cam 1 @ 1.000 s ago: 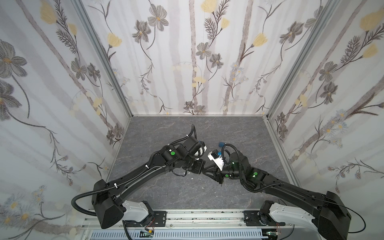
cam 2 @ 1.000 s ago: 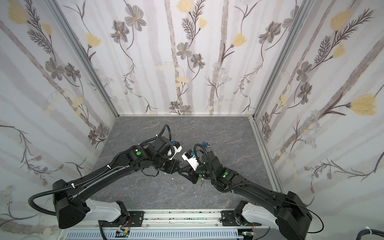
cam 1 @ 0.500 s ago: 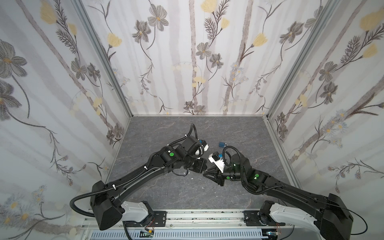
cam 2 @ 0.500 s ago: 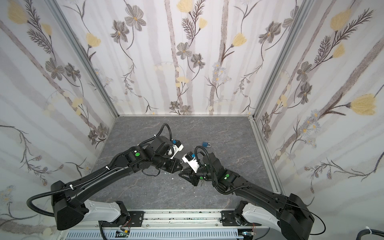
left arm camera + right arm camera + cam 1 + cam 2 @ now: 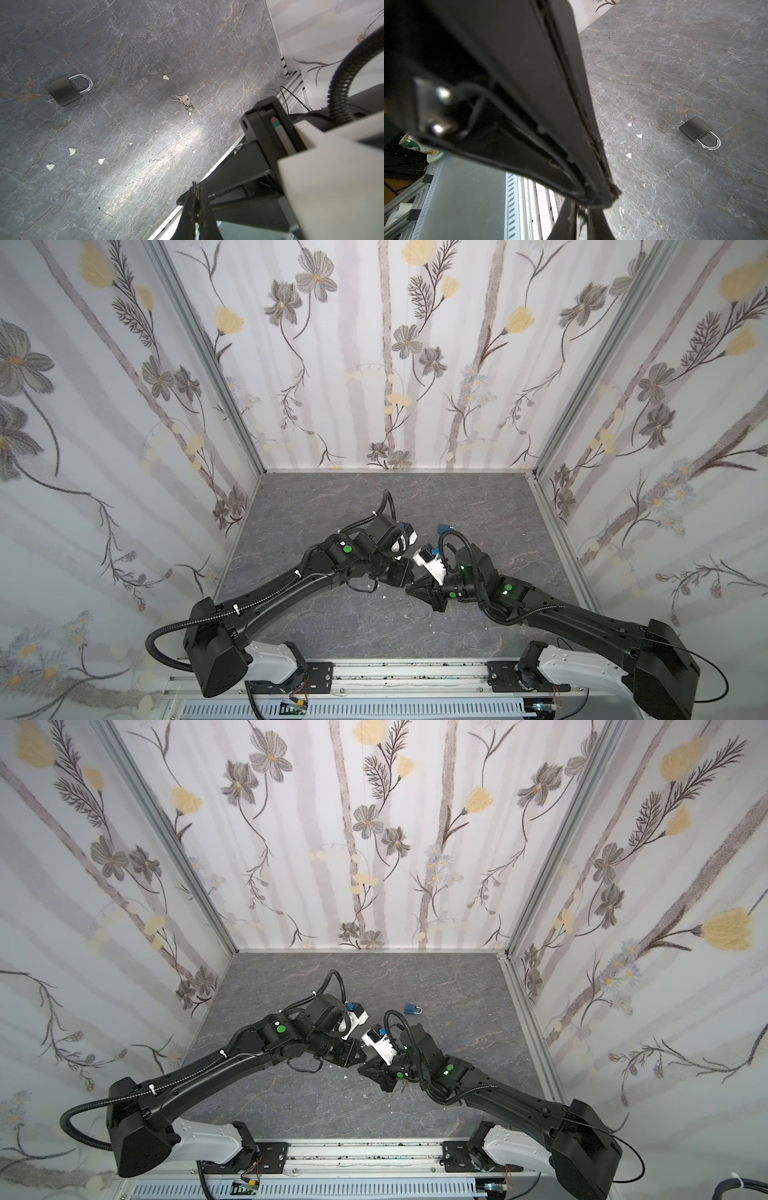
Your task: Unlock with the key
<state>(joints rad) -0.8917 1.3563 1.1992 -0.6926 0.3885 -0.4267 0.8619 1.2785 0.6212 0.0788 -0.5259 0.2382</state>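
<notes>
Little of the job looks done. The padlock (image 5: 66, 90) lies flat on the bench (image 5: 145, 37), its shackle apparently closed. The keys (image 5: 185, 104) lie loose, well apart from the padlock, with no tool on them. Picking up a key, inserting it and turning it all seem left to do.

The left tool (image 5: 195, 193) is pressed together on nothing visible, well away from the padlock, its tip against the right tool (image 5: 581, 216). Whether the right tool's narrow gap pinches anything, I cannot tell. The left tool's body blocks much of the right wrist view, and the padlock's keyhole is unseen.
</notes>
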